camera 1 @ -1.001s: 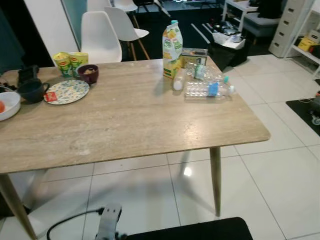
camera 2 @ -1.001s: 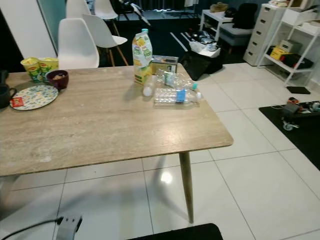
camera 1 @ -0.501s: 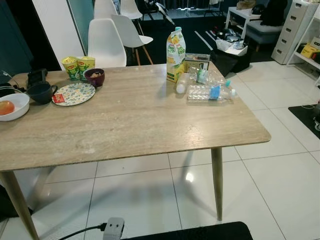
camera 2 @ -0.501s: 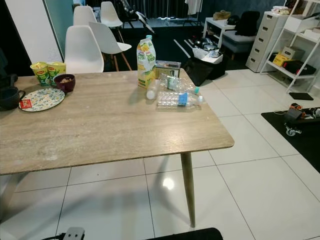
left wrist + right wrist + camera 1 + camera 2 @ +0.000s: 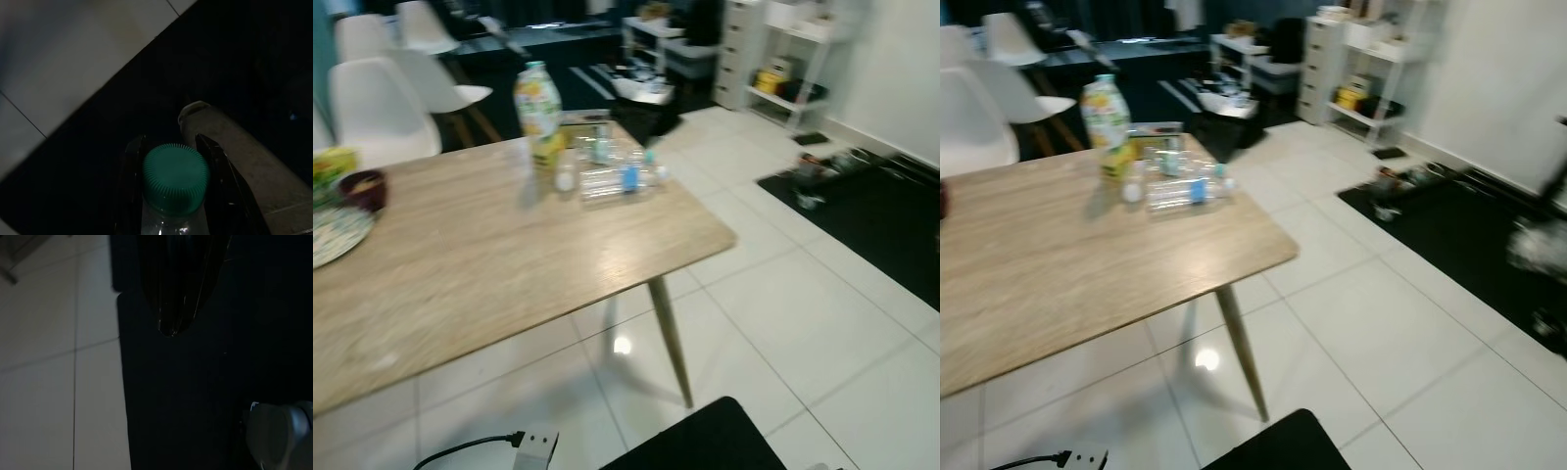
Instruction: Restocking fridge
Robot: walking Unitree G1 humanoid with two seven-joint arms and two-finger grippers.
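The left gripper (image 5: 175, 196) is clamped on a clear bottle (image 5: 172, 223) just under its green ribbed cap (image 5: 176, 177), one black finger (image 5: 131, 186) on each side of the neck; behind it lie dark ground and pale floor tiles (image 5: 58, 63). The right gripper (image 5: 176, 308) hangs over a dark surface next to pale tiles, its two black fingers pressed together to a single tip with nothing between them — a rounded grey part shows in the corner of that wrist view, too dim to name.

Out in front stands a wooden table (image 5: 489, 264) on slanted legs, the head views blurred. At its far corner a tall juice carton (image 5: 537, 103) stands upright, with a small white bottle (image 5: 565, 179) just beside its base. Next to these lie clear plastic bottles (image 5: 617, 176) on their sides, one with a blue label, and a flat box (image 5: 582, 119) sits behind them. At the table's other end are a dark bowl (image 5: 364, 188) and the edge of a patterned plate (image 5: 331, 235). White chairs (image 5: 382, 98) stand beyond the table — farther off, a white drawer unit (image 5: 744, 49) and shelves, and a black mat (image 5: 871, 215) on the white tiled floor. A part of the robot itself with its cable shows near the bottom of the view
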